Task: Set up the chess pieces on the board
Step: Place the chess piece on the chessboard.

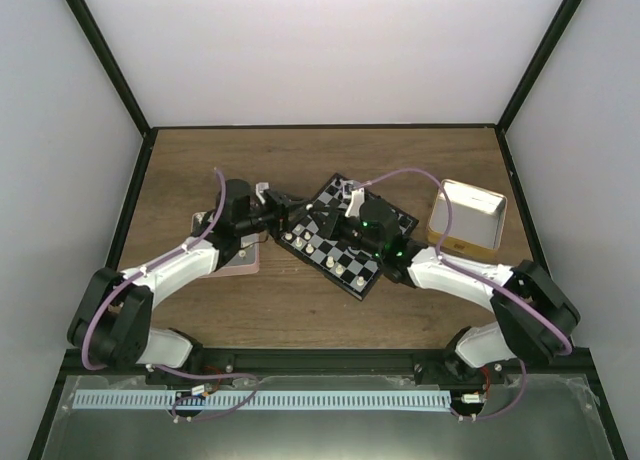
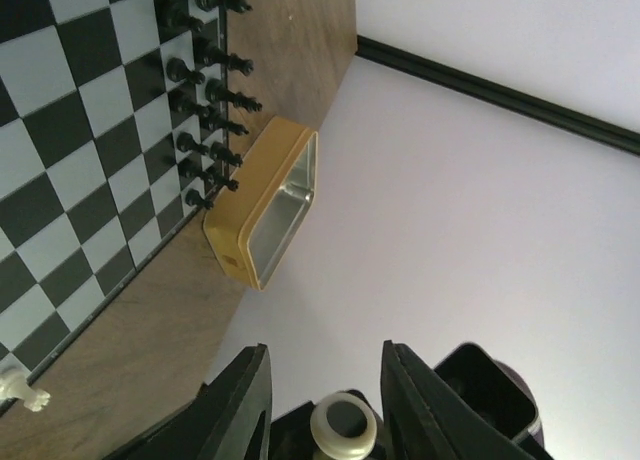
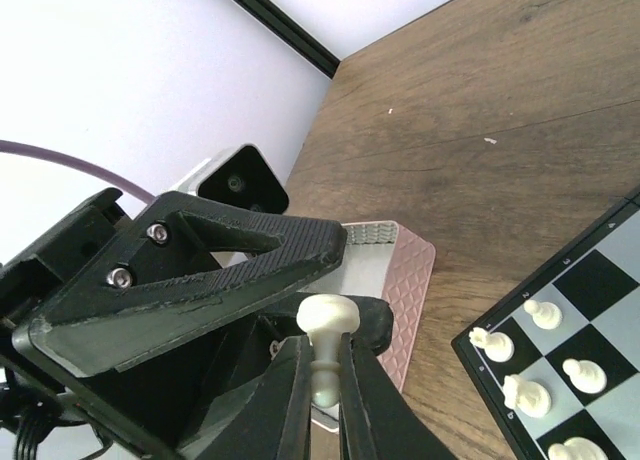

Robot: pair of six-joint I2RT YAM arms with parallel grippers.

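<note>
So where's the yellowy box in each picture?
Top external: the tan box sits on the table at the right, just past the board's right corner.
Left wrist: the tan box is left of the middle, tipped in this view, just off the board's edge.
Right wrist: not in it.
Shared landmark: the board, which shows in all three views.

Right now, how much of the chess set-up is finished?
Done: black pieces stand in two rows along one edge of the board, and several white pieces stand on the opposite side. In hand: the right end effector is shut on one white piece. Left: placing that piece; at least one more waits in the pink tray.
</note>
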